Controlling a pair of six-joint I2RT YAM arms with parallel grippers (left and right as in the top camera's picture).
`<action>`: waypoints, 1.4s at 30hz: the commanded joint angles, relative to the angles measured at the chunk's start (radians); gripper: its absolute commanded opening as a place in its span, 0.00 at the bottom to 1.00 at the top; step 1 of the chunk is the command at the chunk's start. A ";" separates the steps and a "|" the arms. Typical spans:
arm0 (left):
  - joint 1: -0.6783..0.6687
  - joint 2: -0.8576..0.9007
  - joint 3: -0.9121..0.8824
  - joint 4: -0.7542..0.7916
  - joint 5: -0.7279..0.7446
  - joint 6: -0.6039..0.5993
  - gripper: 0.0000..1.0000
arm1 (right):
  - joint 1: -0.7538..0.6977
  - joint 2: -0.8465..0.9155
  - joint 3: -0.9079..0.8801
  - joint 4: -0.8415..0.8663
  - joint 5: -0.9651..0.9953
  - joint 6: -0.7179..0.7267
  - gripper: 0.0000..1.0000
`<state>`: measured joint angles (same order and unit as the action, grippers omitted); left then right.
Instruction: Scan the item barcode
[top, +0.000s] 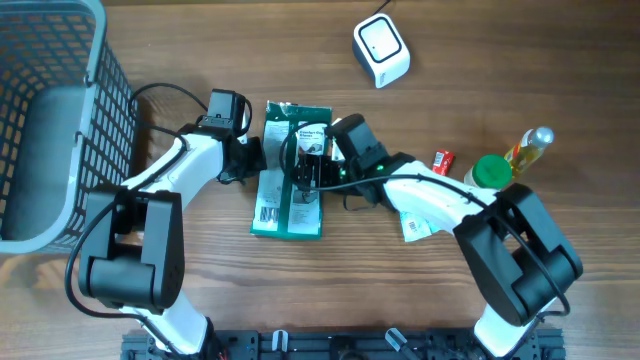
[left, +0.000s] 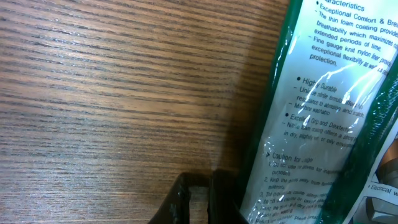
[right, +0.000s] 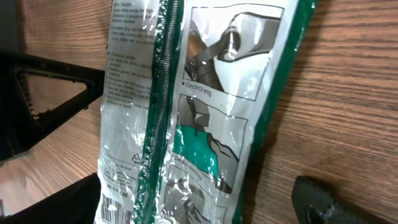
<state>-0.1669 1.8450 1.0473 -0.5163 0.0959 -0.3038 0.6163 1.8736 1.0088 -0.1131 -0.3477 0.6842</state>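
- Right gripper (top: 305, 172) hangs over the green glove packet (top: 288, 205), jaws spread wide, a finger on either side of it.
- Left gripper (top: 255, 157) is pinched closed, tips just beside the packet's near edge.
- Packet lies flat on the wooden table (top: 400, 290), well apart from the white scanner (top: 381, 48).

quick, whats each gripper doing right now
left gripper: shut, nothing seen in it, beside the glove packet
right gripper: open, fingers either side of the packet, not gripping it

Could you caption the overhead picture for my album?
Left arm and right arm meet at a green packet on a wooden table, white scanner beyond.
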 joint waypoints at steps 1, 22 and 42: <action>0.009 0.062 -0.021 -0.022 0.015 0.047 0.04 | -0.035 0.034 -0.016 -0.045 -0.003 -0.001 0.99; 0.027 0.022 0.091 -0.254 0.098 0.065 0.04 | -0.048 0.034 -0.016 -0.065 -0.003 -0.027 0.92; 0.026 0.022 0.082 -0.239 0.159 0.065 0.04 | -0.048 0.034 -0.016 -0.065 -0.002 -0.027 0.92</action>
<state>-0.1375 1.8549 1.1378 -0.7551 0.2314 -0.2516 0.5724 1.8736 1.0153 -0.1596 -0.3840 0.6685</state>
